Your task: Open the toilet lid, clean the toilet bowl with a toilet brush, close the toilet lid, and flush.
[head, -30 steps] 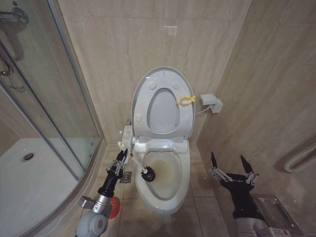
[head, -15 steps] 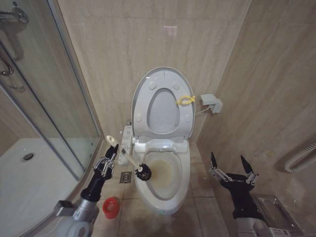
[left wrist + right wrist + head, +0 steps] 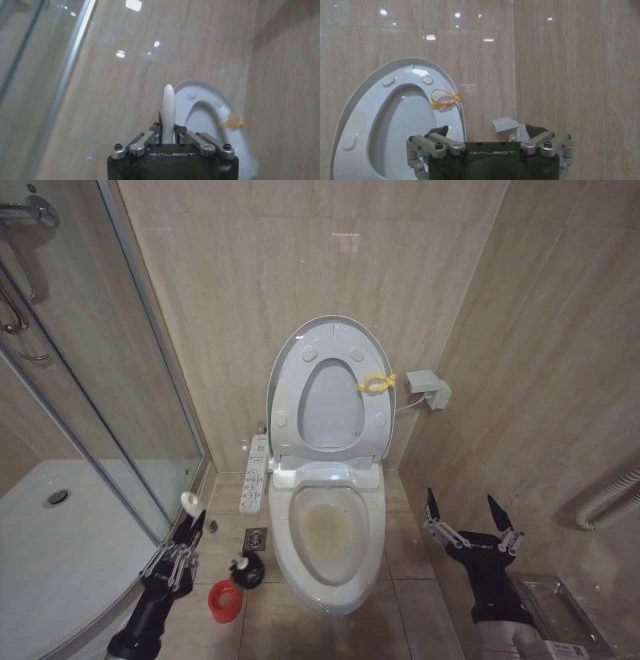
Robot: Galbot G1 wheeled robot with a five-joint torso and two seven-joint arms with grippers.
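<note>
The toilet lid [image 3: 331, 408] stands raised against the wall, with the seat ring [image 3: 285, 395] and its yellow tag up in front of it. Below them the toilet bowl [image 3: 325, 530] lies uncovered, with yellowish stain inside. My left gripper [image 3: 183, 538] is shut on the white handle of the toilet brush [image 3: 246, 571], left of the toilet. The dark brush head hangs just to the right of the red cup holder [image 3: 223, 601] on the floor. In the left wrist view the toilet brush handle [image 3: 167, 107] sticks up between the shut fingers [image 3: 150, 137]. My right gripper [image 3: 470, 518] hovers open and holds nothing, right of the bowl.
A glass shower screen [image 3: 110, 380] and white shower tray [image 3: 60, 530] close off the left. The control panel [image 3: 256, 470] juts out beside the seat. A floor drain [image 3: 255, 539] lies by the toilet base. A wall box [image 3: 427, 387] sits to the right.
My left arm has drawn the toilet brush out of the bowl, back and to the left. The brush head now hangs to the right of the red cup holder. The right arm has not moved.
</note>
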